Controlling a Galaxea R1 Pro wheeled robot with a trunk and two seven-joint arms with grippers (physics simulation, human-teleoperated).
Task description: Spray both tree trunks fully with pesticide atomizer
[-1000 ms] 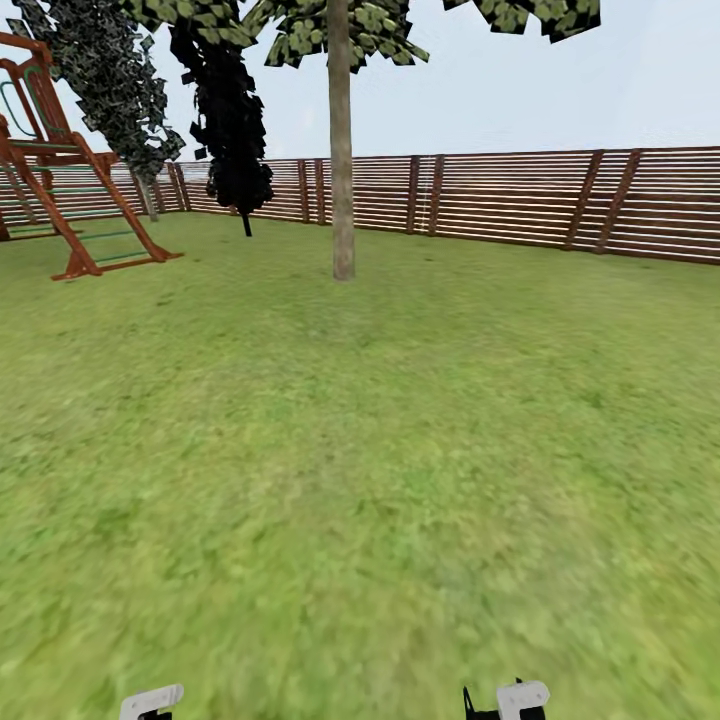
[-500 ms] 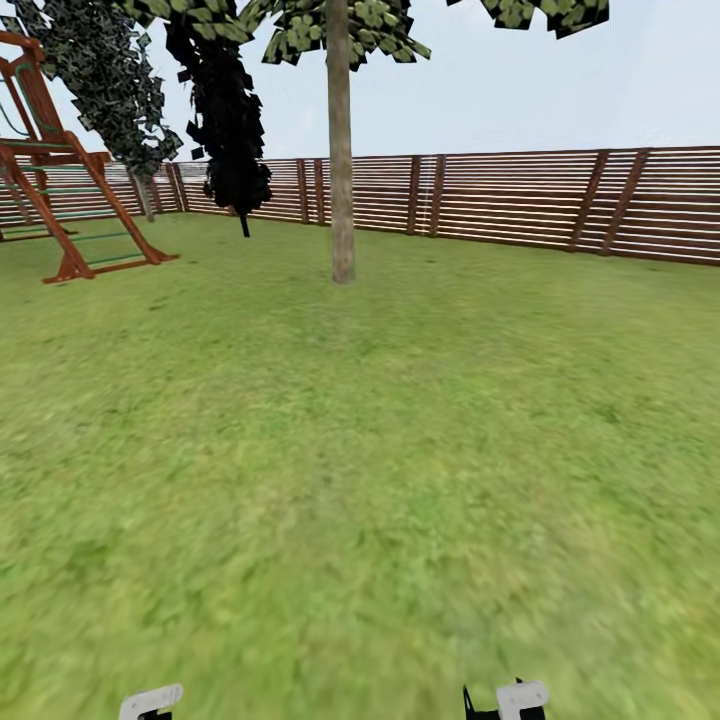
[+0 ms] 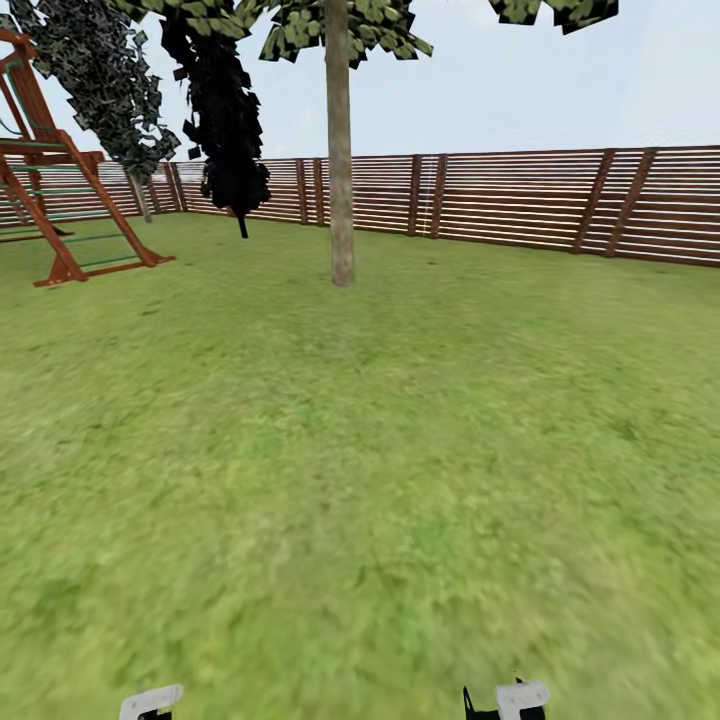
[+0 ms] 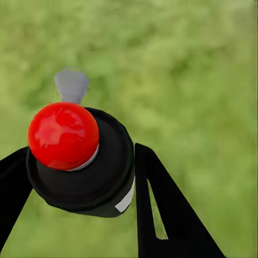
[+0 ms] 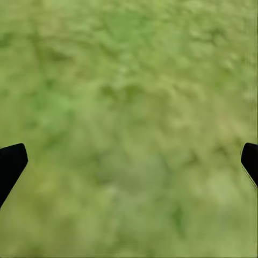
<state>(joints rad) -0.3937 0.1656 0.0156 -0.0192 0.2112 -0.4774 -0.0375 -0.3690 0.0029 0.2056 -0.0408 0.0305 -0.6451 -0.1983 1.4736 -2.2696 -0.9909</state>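
Facing a wide green grass lawn [image 3: 400,450] ringed by a reddish-brown horizontal-slat wooden fence [image 3: 520,200]; pale sky above. One tall tree with a straight, mottled grey-tan trunk [image 3: 340,150] stands ahead, slightly left of centre, base planted in the grass well short of the fence; flat green leaf flakes [image 3: 350,25] spread at the top edge. Left of it, near the fence, a narrow near-black cone-shaped tree [image 3: 225,110]; further left a lighter speckled grey-green tree [image 3: 95,80]. Red-brown wooden play frame with a slanted ladder [image 3: 60,210] at far left.

Left wrist view: left gripper [image 4: 75,166] with black fingers [image 4: 161,215] closed against the sides of the pesticide atomizer, a black cylindrical can with a glossy red dome cap [image 4: 63,135] and a small grey nozzle tab [image 4: 71,85]; can held clear above blurred grass.

Right wrist view: right gripper [image 5: 129,161] spread wide, black fingertips [image 5: 11,161] at either edge, nothing between them; blurred grass beyond.

White parts of both arms peek in at the head view's lower edge.
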